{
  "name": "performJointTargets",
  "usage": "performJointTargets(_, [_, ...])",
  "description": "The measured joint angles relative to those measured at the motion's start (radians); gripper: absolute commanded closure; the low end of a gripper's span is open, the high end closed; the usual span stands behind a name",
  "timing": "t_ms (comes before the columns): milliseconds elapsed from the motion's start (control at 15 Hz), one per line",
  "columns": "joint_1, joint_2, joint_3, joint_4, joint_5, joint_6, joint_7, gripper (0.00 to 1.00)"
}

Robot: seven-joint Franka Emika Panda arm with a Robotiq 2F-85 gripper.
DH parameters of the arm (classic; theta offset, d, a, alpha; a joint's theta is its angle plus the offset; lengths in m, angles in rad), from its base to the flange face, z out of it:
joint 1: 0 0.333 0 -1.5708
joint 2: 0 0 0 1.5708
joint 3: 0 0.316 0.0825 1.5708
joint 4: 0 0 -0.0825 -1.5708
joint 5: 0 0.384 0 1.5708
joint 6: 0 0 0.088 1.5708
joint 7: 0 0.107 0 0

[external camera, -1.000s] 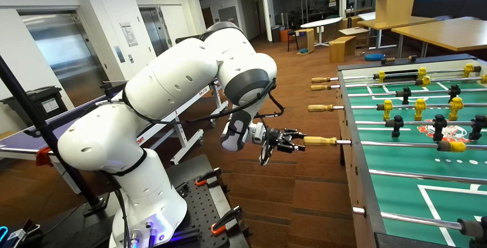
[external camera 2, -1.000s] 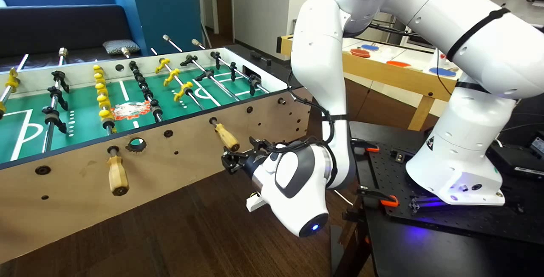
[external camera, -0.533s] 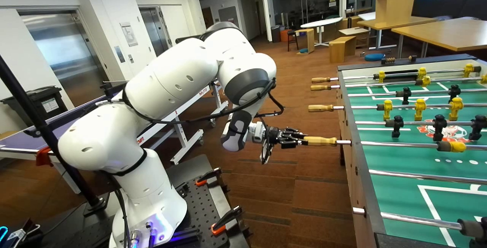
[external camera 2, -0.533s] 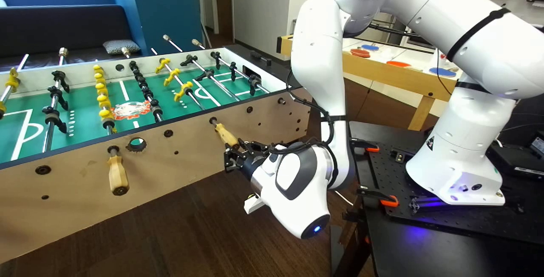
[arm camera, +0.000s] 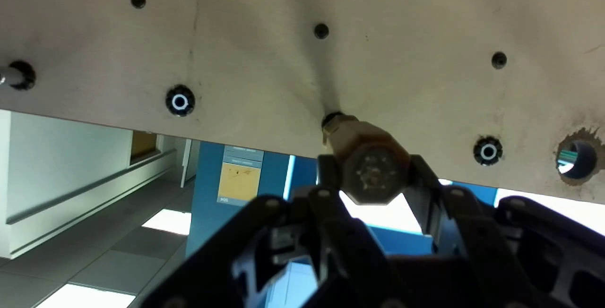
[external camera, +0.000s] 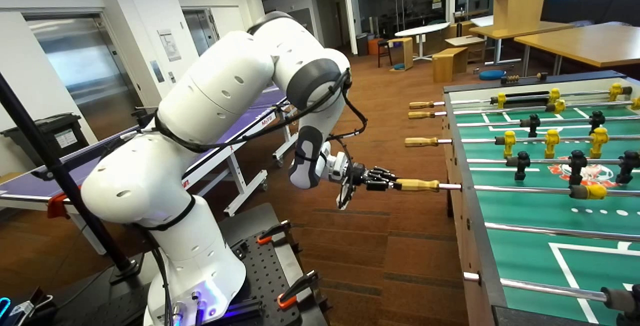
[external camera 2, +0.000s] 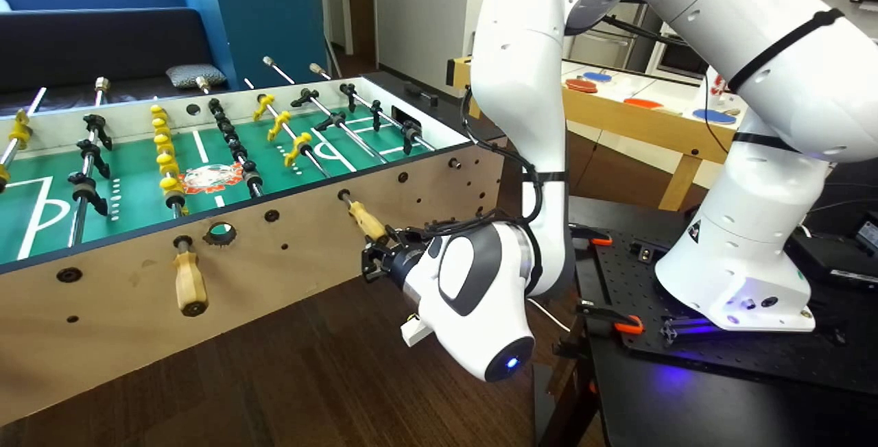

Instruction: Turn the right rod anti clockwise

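The right rod [external camera: 520, 189] of the foosball table ends in a pale wooden handle [external camera: 419, 185] that sticks out level from the table's side. In both exterior views my gripper [external camera: 396, 184] is shut on the outer end of this handle [external camera 2: 366, 221]. The upside-down wrist view looks along the handle [arm camera: 375, 175]; the gripper's black fingers [arm camera: 329, 168] press its dark octagonal end from both sides. On the rod sit yellow figures [external camera 2: 300, 149], slanted rather than hanging straight down. Where the rod passes through the side wall, the handle partly hides it in the wrist view.
The table's wooden side panel [external camera 2: 274, 262] stands close in front of the gripper. Another wooden handle [external camera 2: 191, 279] sticks out further along, and a bare rod end [external camera 2: 454, 163] on the opposite side. Clamps [external camera 2: 614, 317] line the robot's bench edge.
The gripper has gone from open at the handle's end to shut on it. Since then the arm has shifted back, the rod has slid slightly outward, and its yellow figures have turned a little.
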Motion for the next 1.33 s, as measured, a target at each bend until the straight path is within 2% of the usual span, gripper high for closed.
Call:
performJointTargets(200, [0.076, -0.092, -0.057, 0.012, 0.129, 0.131, -0.102, 0.86])
performJointTargets(600, [0.265, -0.203, -0.235, 0.056, 0.301, 0.313, -0.347, 0.86])
performJointTargets(933, [0.396, -0.218, -0.360, 0.097, 0.375, 0.363, -0.567, 0.86])
performJointTargets(1333, [0.476, -0.206, -0.431, 0.129, 0.418, 0.370, -0.836, 0.86])
